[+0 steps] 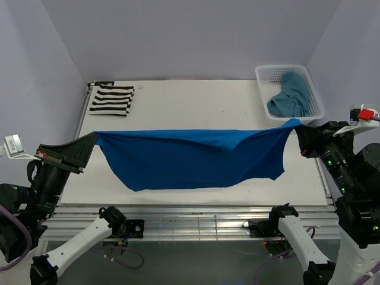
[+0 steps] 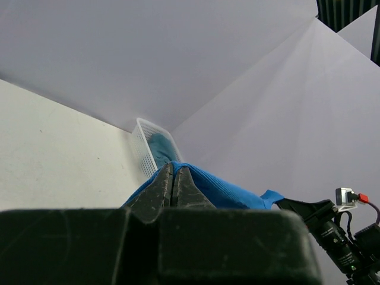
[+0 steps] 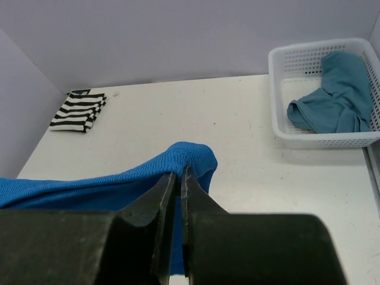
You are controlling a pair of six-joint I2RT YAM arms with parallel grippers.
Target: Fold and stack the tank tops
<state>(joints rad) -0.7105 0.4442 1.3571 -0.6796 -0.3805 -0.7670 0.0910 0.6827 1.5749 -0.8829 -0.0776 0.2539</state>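
Note:
The royal blue tank top (image 1: 196, 155) hangs stretched wide above the table between my two grippers. My left gripper (image 1: 94, 138) is shut on its left corner; in the left wrist view the blue cloth (image 2: 231, 191) runs from the fingertips (image 2: 176, 167) toward the right arm. My right gripper (image 1: 298, 126) is shut on its right corner, the blue cloth (image 3: 190, 155) bunched over the tips (image 3: 179, 172). The striped tank top (image 1: 111, 99) lies folded at the table's far left. The teal tank top (image 1: 291, 95) lies crumpled in the basket.
The white mesh basket (image 1: 266, 76) stands at the table's far right corner, also seen in the right wrist view as the basket (image 3: 285, 133). White walls close the table's back and sides. The table's near edge (image 1: 196, 205) runs below the hanging cloth.

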